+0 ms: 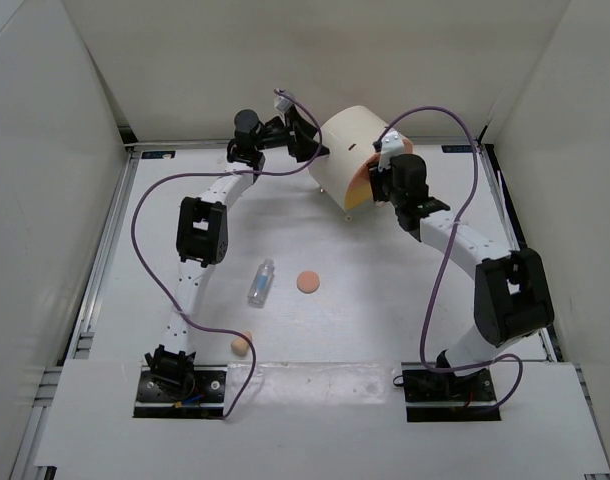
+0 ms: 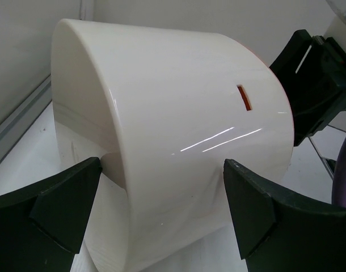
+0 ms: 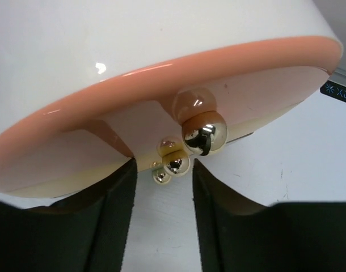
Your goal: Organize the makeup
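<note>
Starting big: table (image 1: pixel 365 320) is boxed by white panels (image 1: pixel 45 200) at left, right and the far edge, so the open room is the middle and the near strip. The cream cylinder box (image 1: pixel 345 135) stands upright on its feet at the far middle, close to the back panel with little slack behind it. It's glossy hard plastic, which I judge slippery and bulky, and probably light if hollow. The curved wall gives poor purchase, so the rim or the drawer hardware is the better hold. My left gripper (image 2: pixel 161 212) is spread wide, one finger each side of that curved wall, gripping nothing; contact is unclear. My right gripper (image 3: pixel 164 192) is part open under the orange drawer front (image 3: pixel 105 105), nothing clamped. The makeup sits well apart from the box, mid-table. The clear little bottle (image 1: pixel 261 282) lies flat, rigid and likely to roll, so take it across the body. The peach round puff (image 1: pixel 307 282) is near it, thin and soft, so pinch an edge. The beige egg sponge (image 1: pixel 242 343) is toward the near left, squashy and light, an easy squeeze. No other makeup in view. The gold knobs (image 3: pixel 202 133) are smallest, round and slick, and the two little ones line up with my right fingers' gap.
</note>
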